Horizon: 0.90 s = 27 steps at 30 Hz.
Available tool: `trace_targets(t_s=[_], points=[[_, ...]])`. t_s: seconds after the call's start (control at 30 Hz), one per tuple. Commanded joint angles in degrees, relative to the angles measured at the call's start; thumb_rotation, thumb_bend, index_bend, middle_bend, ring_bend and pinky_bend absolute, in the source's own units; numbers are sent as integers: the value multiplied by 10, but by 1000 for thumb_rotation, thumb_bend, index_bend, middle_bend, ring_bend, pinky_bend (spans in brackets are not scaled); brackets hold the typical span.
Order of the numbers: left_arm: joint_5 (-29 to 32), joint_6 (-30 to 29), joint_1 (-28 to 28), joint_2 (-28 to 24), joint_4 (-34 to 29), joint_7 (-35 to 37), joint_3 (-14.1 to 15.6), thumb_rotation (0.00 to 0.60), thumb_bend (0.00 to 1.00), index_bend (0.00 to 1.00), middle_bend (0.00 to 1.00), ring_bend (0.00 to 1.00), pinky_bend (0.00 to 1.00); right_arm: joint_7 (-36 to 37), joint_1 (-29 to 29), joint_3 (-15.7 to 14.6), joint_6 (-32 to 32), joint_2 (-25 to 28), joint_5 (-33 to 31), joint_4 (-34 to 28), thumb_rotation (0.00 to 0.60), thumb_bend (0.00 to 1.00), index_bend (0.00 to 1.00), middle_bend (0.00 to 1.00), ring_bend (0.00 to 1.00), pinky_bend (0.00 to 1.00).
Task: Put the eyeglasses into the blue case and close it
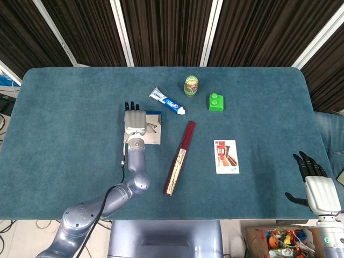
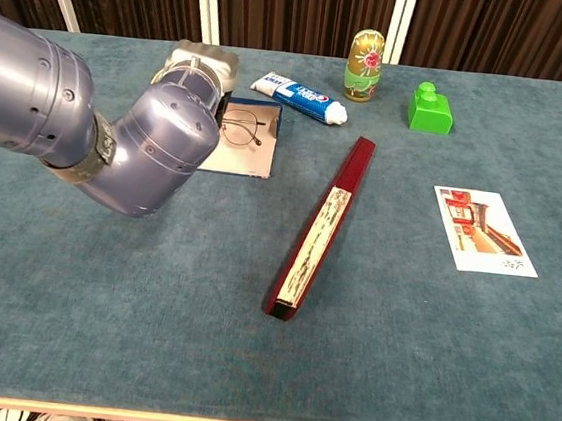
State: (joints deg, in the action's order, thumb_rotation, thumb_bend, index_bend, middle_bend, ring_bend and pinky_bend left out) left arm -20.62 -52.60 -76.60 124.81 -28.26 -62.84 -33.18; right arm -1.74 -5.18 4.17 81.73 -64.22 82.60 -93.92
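L hand (image 1: 135, 121) flat; R hand (image 1: 318, 187) open.

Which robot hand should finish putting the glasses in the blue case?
The left hand, probably. It is already over the open blue case, holding the eyeglasses above it. The right hand sits far off at the table's near right corner, holding nothing.
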Motion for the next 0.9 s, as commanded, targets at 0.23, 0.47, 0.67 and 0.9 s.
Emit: trace_targets(t_s=[0.23, 0.47, 0.67, 0.9], points=[[-13, 28, -10, 17, 45, 17, -17, 600, 440, 585, 152, 0, 0, -2, 0, 1, -4, 1, -6, -2, 600, 31, 38, 0, 89, 179], [-22, 49, -20, 30, 75, 28, -30, 600, 440, 569, 151, 0, 0, -5, -1, 1, -8, 3, -11, -5, 600, 31, 37, 0, 90, 180], [-27, 58, -27, 38, 93, 27, -39, 600, 440, 491, 144, 0, 0, -8, -2, -1, -13, 6, -14, -9, 600, 30, 38, 0, 89, 179], [-36, 56, -29, 42, 103, 26, -48, 600, 439, 398, 143, 0, 0, -9, -2, -1, -14, 7, -15, -11, 600, 30, 38, 0, 89, 180]])
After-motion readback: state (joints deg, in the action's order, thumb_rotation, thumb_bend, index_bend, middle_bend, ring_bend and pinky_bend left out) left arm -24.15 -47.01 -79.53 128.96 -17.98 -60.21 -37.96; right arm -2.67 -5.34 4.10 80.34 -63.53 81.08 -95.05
